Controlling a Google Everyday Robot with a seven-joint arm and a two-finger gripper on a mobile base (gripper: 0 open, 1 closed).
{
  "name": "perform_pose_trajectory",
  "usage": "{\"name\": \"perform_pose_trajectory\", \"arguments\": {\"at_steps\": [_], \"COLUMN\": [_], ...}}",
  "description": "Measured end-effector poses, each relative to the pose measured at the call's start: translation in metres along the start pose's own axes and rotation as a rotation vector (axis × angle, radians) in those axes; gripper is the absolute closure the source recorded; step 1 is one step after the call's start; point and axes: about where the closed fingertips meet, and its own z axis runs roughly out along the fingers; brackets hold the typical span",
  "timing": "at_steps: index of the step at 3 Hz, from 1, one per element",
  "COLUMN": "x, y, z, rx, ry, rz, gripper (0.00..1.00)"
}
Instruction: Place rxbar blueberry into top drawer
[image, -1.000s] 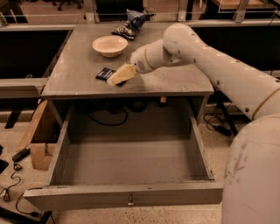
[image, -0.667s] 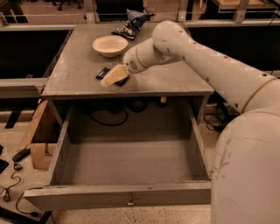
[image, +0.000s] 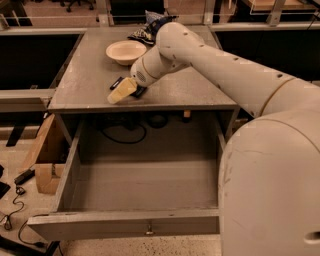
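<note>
The rxbar blueberry (image: 118, 82) is a small dark flat wrapper lying on the grey table top (image: 85, 90), mostly covered by my gripper. My gripper (image: 120, 92), with cream-coloured fingers, is low over the bar near the table's front edge, left of centre. The top drawer (image: 125, 225) is pulled wide open below the table, its inside bare, with a small metal knob (image: 148, 230) on its front panel.
A cream bowl (image: 126, 51) stands behind the gripper on the table. A blue-and-white patterned snack bag (image: 150, 25) lies at the table's back. Black cables (image: 125, 131) hang behind the drawer. Cardboard boxes (image: 47, 165) and cords are on the floor at left.
My arm has swung left and down, carrying the gripper from beside the bar to over it. The bar, bowl and drawer have not moved.
</note>
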Motion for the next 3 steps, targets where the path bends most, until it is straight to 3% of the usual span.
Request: {"name": "perform_pose_trajectory", "arguments": {"at_steps": [3], "x": [-0.0117], "y": [-0.0004], "z": [-0.0109], "rx": [0.000], "ry": [0.001], "rz": [0.000], "gripper": [0.87]}}
